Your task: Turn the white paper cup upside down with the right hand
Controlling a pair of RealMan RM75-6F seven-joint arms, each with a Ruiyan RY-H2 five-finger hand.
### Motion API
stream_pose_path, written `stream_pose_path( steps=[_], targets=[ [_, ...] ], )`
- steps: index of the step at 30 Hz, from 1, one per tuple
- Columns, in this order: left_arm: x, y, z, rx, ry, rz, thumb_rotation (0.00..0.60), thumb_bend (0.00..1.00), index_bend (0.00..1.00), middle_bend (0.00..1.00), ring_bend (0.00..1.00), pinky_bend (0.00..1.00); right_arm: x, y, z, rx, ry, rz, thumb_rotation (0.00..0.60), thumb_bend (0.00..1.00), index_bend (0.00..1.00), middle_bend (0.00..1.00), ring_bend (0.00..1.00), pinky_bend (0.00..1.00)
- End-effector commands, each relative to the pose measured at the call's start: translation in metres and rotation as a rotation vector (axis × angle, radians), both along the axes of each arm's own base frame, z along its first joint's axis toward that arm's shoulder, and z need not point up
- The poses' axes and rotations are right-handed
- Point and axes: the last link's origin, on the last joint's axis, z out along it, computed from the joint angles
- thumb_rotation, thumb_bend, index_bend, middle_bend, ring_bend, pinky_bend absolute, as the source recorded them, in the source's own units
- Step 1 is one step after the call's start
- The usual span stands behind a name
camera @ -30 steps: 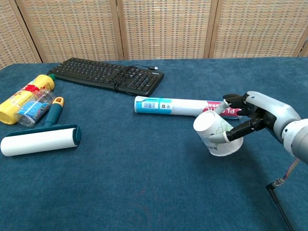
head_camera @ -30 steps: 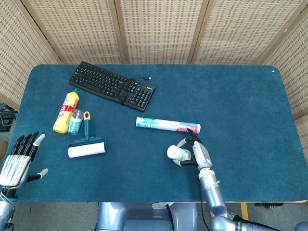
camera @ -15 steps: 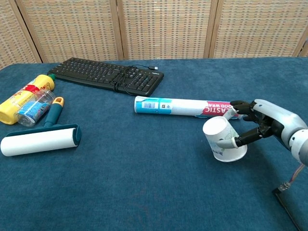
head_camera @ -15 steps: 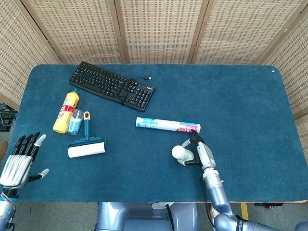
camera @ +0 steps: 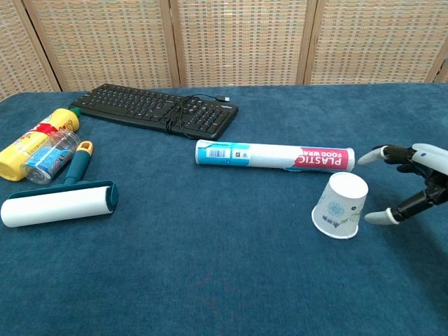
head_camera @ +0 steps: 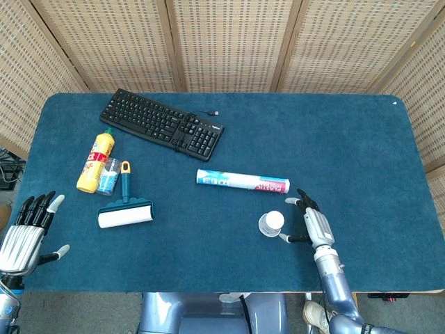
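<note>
The white paper cup point(head_camera: 272, 224) point(camera: 340, 206) stands upside down on the blue table, mouth down, with a small printed pattern on its side. My right hand point(head_camera: 314, 224) point(camera: 413, 192) is just to the right of it, fingers spread and apart from the cup, holding nothing. My left hand point(head_camera: 26, 233) hovers open off the table's near left corner, seen only in the head view.
A plastic food wrap roll point(head_camera: 243, 182) point(camera: 274, 155) lies just behind the cup. Far left are a lint roller point(head_camera: 125, 212) point(camera: 59, 203), a yellow bottle point(head_camera: 95, 160) and a small clear bottle point(head_camera: 108, 176). A black keyboard point(head_camera: 162, 124) sits at the back.
My right hand set the tilted cup down on its mouth, let go and drew back to the right with fingers spread. The left hand stayed put.
</note>
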Motion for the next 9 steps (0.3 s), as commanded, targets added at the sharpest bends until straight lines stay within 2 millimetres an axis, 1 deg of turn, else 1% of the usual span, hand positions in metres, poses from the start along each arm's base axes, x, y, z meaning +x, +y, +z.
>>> stream_pose_path(
  steps=[1,5,6,8,9],
  targets=[
    [-0.001,0.001,0.001,0.002,-0.001,0.005,0.6,0.09,0.0,0.0,0.0,0.0,-0.007,0.013,0.015,0.002,0.05,0.035,0.6,0.25,0.2,0.0,0.0,0.0],
    [-0.005,0.003,0.0,0.0,0.006,0.019,0.6,0.09,0.0,0.0,0.0,0.0,-0.021,0.029,0.045,-0.053,0.183,0.131,0.6,0.24,0.17,0.0,0.0,0.0],
    [-0.005,0.004,0.0,-0.001,0.008,0.021,0.6,0.09,0.0,0.0,0.0,0.0,-0.024,0.032,0.05,-0.067,0.214,0.148,0.6,0.24,0.15,0.0,0.0,0.0],
    [-0.006,0.005,-0.001,-0.002,0.012,0.025,0.6,0.09,0.0,0.0,0.0,0.0,-0.036,0.04,0.068,-0.118,0.354,0.212,0.6,0.23,0.11,0.0,0.0,0.0],
    [-0.007,0.005,-0.001,-0.003,0.014,0.026,0.6,0.09,0.0,0.0,0.0,0.0,-0.039,0.043,0.072,-0.133,0.395,0.227,0.6,0.23,0.08,0.0,0.0,0.0]
  ],
)
